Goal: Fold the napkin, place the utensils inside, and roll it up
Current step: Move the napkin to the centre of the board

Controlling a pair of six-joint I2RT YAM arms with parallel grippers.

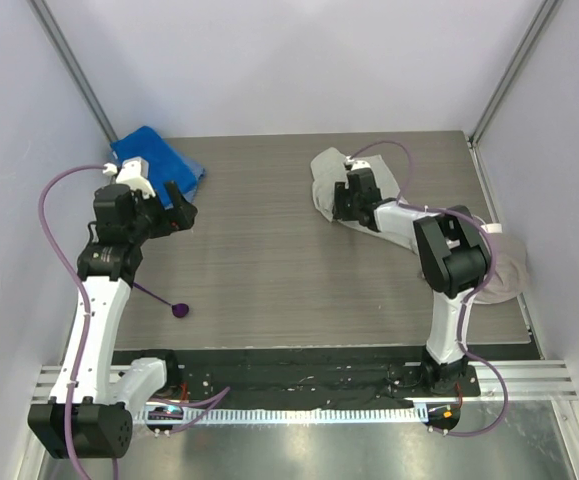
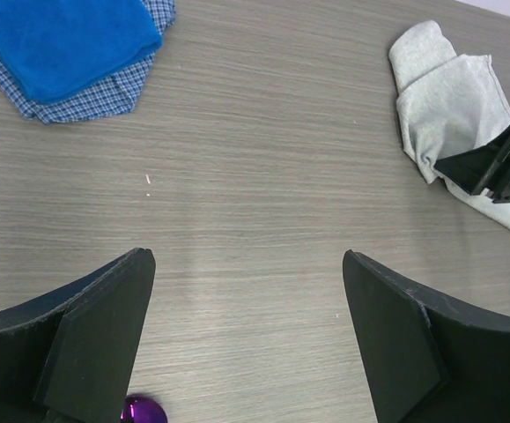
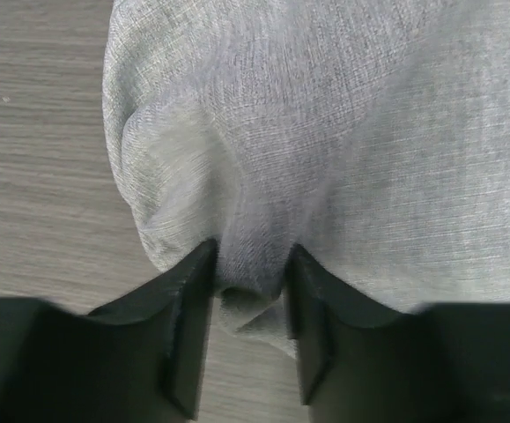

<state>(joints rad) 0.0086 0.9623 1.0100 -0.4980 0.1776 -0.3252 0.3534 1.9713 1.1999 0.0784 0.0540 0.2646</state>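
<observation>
The light grey napkin (image 1: 325, 176) lies crumpled at the back of the table, right of centre. My right gripper (image 1: 345, 203) is on its near edge. In the right wrist view the right gripper (image 3: 250, 256) has both fingers pressed against a raised fold of the napkin (image 3: 325, 132). The purple utensil (image 1: 180, 310) lies near the front left, its handle running under my left arm. Above the table at the left, my left gripper (image 1: 181, 212) stands open with nothing between its fingers (image 2: 105, 326). Only the utensil's round head (image 2: 140, 411) shows at that view's bottom edge.
A bright blue towel (image 1: 154, 160) lies on a checked cloth (image 2: 105, 97) in the back left corner. A beige-grey cloth (image 1: 509, 270) hangs at the table's right edge behind the right arm. White walls close in the table on three sides.
</observation>
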